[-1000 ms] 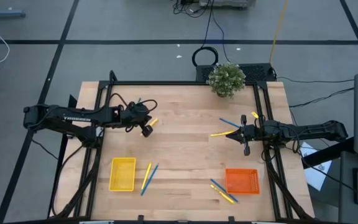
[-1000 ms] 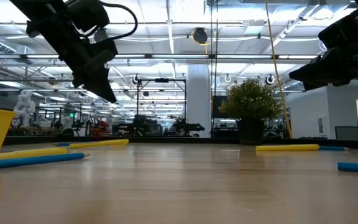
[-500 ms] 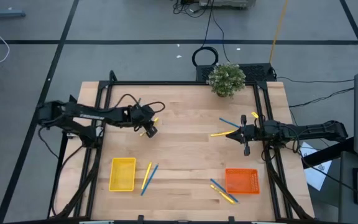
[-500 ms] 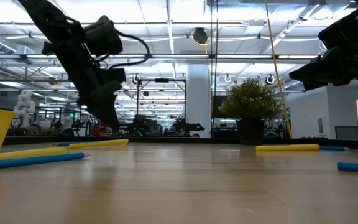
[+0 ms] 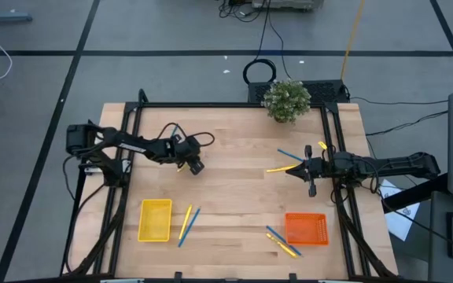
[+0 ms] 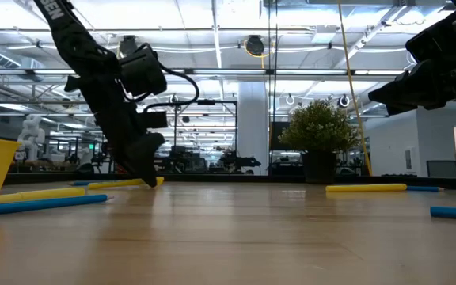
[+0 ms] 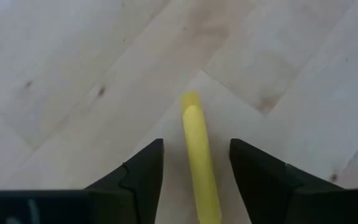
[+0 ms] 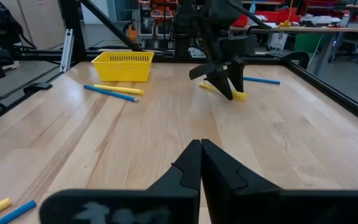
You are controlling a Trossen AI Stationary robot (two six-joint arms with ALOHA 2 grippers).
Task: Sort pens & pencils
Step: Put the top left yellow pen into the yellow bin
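1. You are in a robotics lab or industrial workshop hall: the low view shows a high ceiling with long strip lights (image 6: 212,55) and a structural column (image 6: 253,127).
2. Behind your wooden table (image 5: 234,196) stand metal frames and workbenches (image 8: 303,25).
3. Cables (image 5: 267,31) trail across the grey floor.

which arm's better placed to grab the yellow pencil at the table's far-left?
Left. Its open claw straddles that pencil down at the table. The right claw is shut, across the table near other pens.
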